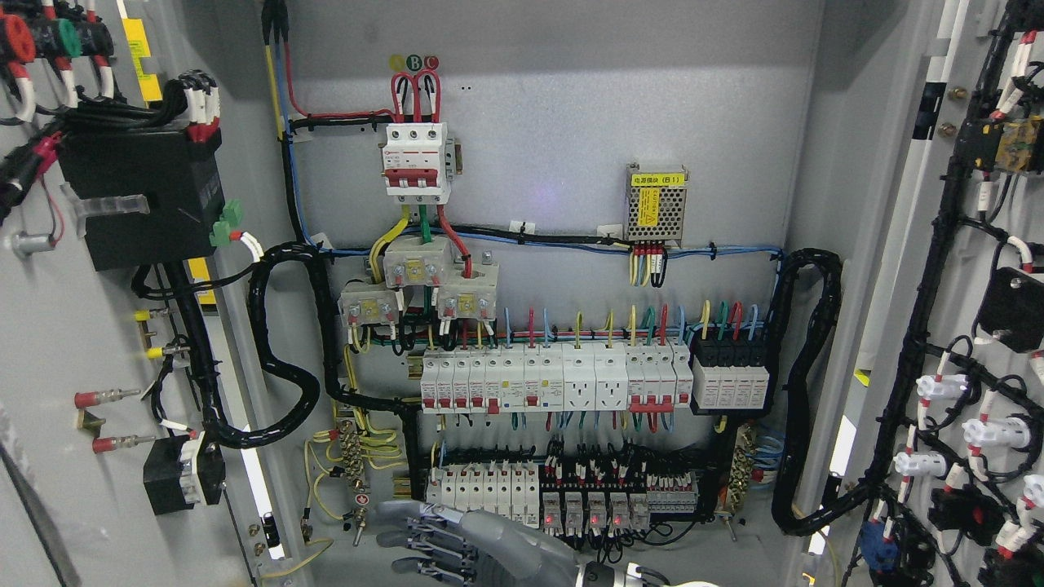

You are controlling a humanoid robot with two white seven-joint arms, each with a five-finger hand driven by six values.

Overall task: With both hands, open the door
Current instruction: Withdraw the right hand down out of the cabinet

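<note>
Robot hand in cabinet mouth between doors (pixel 98 456)

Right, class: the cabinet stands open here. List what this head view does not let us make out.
- Robot hand: its arm is cut off by the bottom edge.
- The other hand: out of view.
- Left door and right door: cut off by the side edges; their outer faces are hidden.
- Print on the power module label: too small to read.

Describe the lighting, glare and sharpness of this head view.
Head view: even, soft light; a faint purple glare spot on the grey back panel; the breakers and wiring are sharp; the doors at both edges bow slightly; the robot hand at the bottom is dimmer and cropped.
</note>
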